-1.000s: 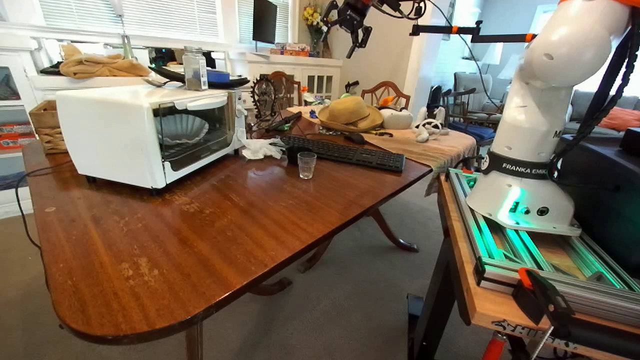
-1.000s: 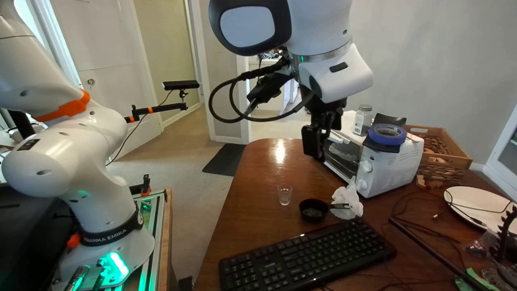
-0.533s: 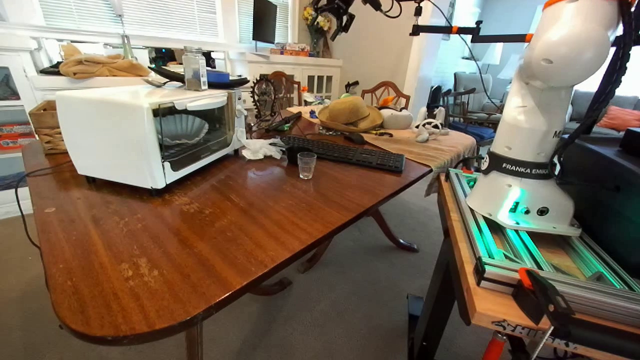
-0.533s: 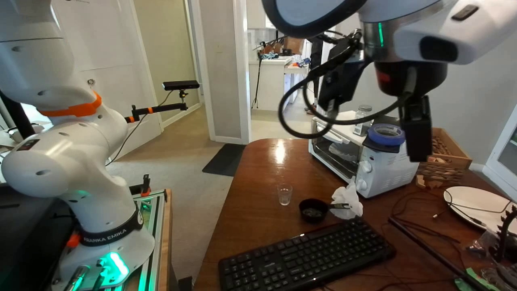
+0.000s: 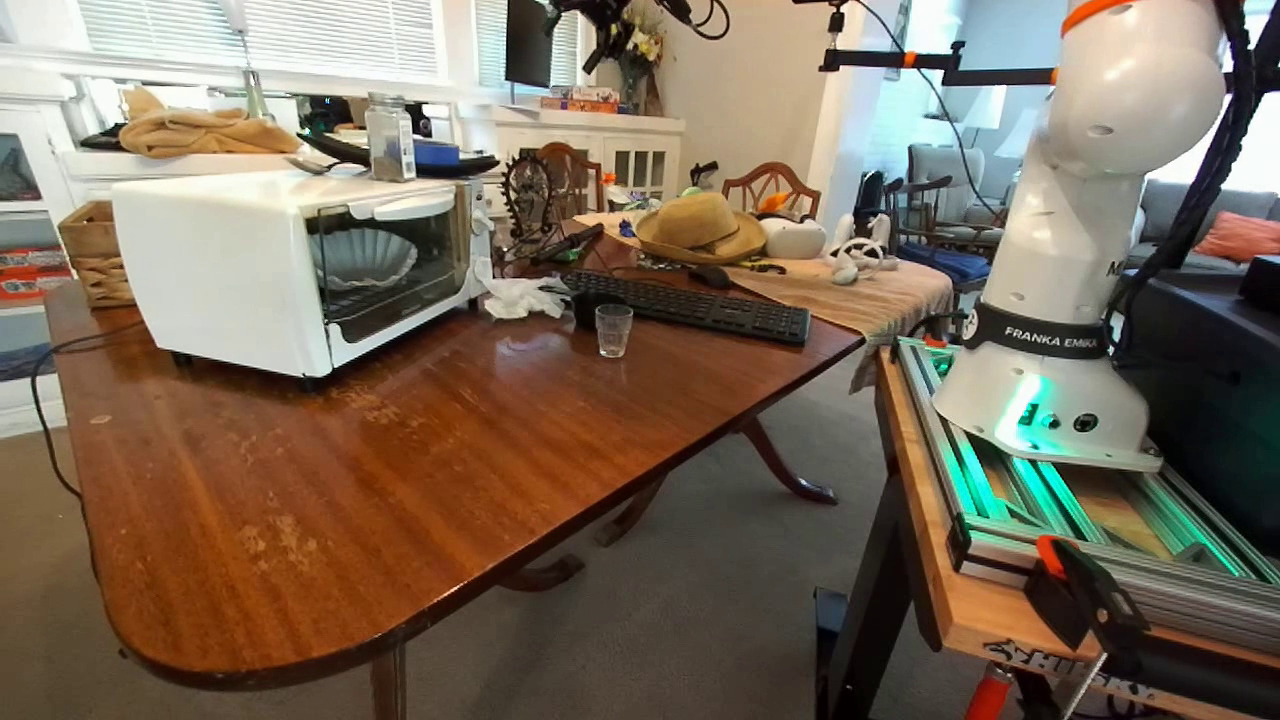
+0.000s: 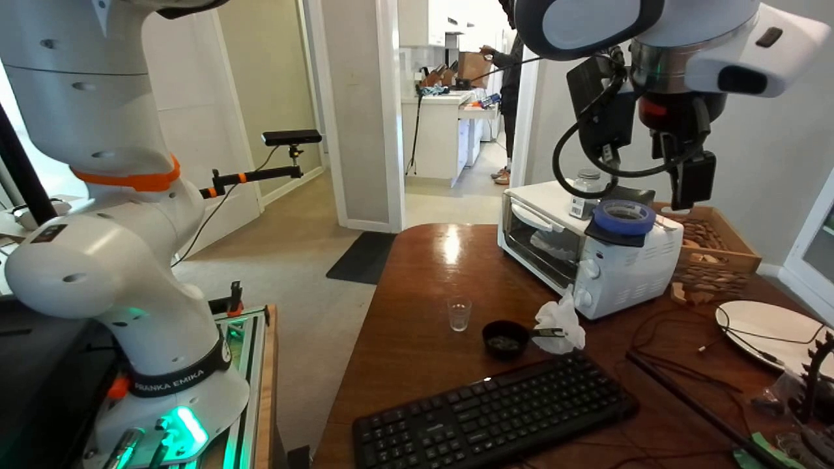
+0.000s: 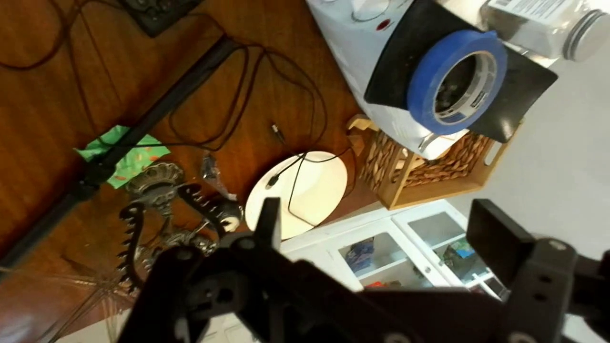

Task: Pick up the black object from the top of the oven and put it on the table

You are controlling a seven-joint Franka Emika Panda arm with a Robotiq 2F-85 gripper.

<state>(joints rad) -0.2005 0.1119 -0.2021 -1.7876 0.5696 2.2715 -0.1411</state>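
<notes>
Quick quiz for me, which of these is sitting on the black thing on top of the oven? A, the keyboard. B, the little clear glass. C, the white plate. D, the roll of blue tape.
D, since the wrist view shows the roll of blue tape lying on the black object, on top of the oven.

The flat black object [image 7: 526, 95] curls up at one end. It lies on top of the white oven [image 5: 290, 265], at two o'clock in the wrist view. The oven's door is closed. In an exterior view, it stands at ten o'clock on the shiny red-brown desk [image 5: 400, 480], which has round corners and pale, worn spots.
</notes>
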